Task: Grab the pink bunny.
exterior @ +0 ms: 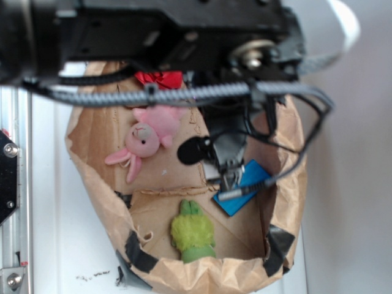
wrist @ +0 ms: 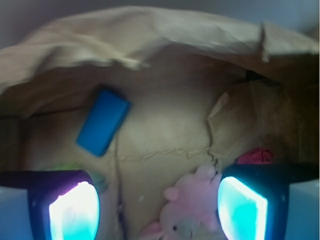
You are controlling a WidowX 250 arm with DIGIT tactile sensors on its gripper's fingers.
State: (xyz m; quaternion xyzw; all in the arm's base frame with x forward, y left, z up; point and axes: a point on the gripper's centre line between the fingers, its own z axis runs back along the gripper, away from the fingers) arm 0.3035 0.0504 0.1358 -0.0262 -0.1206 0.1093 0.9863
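Your gripper (wrist: 159, 210) hangs wide open and empty above the pink bunny (wrist: 187, 210); descent and grasp remain.

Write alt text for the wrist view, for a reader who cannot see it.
The open gripper hangs inside a crumpled brown paper bag, its two glowing fingers at the bottom corners, with the pink bunny lying between them, nearer the right-hand one. A blue rectangular block lies farther off at upper left, and a red wad peeks above the right-hand finger.
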